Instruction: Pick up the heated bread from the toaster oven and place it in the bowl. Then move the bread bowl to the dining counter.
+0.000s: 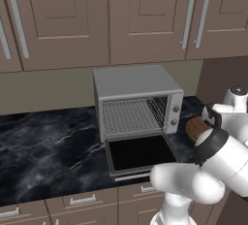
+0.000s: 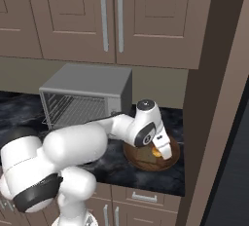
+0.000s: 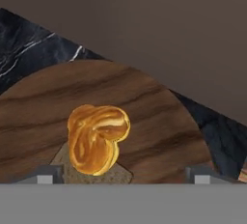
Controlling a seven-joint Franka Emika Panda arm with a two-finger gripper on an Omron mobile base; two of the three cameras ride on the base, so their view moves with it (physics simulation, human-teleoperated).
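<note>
Bread (image 3: 98,138) sits in the bowl, beyond the spread end effector (image 3: 120,175) fingertips.

We see taupe upper cabinets (image 1: 126,15) with long silver handles (image 1: 188,18) above an olive-beige wall (image 1: 48,90), a black marble bench (image 1: 48,146) with drawers (image 1: 82,200) beneath, and a tall brown panel (image 2: 214,122) at right.
</note>
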